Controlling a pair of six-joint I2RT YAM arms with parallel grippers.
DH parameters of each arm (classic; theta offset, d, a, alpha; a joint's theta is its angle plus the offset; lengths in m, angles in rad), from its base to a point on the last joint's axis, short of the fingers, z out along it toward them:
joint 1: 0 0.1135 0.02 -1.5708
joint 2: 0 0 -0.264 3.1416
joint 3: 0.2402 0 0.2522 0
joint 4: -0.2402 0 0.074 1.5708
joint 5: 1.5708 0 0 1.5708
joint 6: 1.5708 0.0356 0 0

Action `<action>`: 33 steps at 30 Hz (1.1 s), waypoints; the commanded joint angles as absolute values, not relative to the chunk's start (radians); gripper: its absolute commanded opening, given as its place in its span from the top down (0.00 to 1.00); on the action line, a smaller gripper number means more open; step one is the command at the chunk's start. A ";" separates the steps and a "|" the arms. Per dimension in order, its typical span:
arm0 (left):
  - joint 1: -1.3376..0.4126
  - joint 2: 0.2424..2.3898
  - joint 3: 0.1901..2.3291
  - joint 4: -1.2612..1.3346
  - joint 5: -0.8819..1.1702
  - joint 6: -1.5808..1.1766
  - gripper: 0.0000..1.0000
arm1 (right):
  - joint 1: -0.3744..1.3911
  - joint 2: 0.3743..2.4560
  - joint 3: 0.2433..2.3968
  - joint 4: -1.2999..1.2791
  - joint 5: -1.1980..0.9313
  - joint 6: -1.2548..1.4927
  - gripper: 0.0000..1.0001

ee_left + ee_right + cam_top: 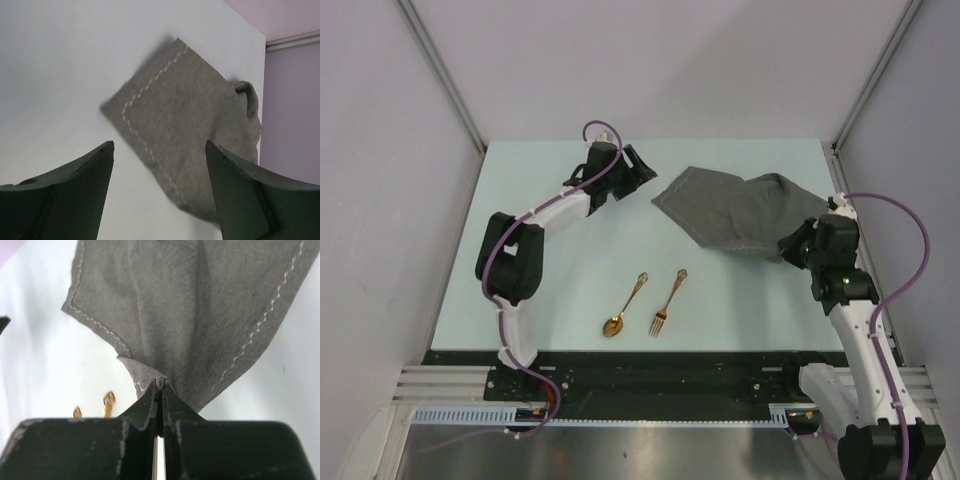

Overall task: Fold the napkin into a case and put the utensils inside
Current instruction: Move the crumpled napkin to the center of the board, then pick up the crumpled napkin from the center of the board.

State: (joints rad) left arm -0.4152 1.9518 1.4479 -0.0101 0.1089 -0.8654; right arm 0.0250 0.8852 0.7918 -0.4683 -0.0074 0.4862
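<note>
The right gripper (160, 384) is clamping a corner of the napkin (730, 210), holding it raised at the table's (750, 300) far right, probably for folding, while the left gripper (159, 147) is hovering wide beside the opposite corner.

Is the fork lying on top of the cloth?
No, the fork lies on the bare table, apart from the cloth.

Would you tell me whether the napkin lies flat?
Not flat: the napkin is bunched and raised where the right tool pinches it.
</note>
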 commanded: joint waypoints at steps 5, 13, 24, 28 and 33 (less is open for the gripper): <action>-0.456 2.126 1.657 -0.230 0.054 -0.864 0.28 | -0.018 0.824 0.735 -0.563 -0.092 0.569 1.00; -0.548 2.197 1.768 -0.371 -0.233 -0.727 0.31 | -0.023 0.865 0.753 -0.529 -0.147 0.572 1.00; -0.569 2.310 1.870 -0.379 -0.273 -0.775 0.35 | -0.025 0.779 0.758 -0.568 -0.133 0.546 1.00; -0.584 2.348 1.901 -0.373 -0.288 -0.814 0.36 | -0.026 0.761 0.759 -0.572 -0.143 0.545 1.00; -0.591 2.384 1.899 -0.354 -0.261 -0.870 0.36 | -0.025 0.727 0.755 -0.584 -0.141 0.540 1.00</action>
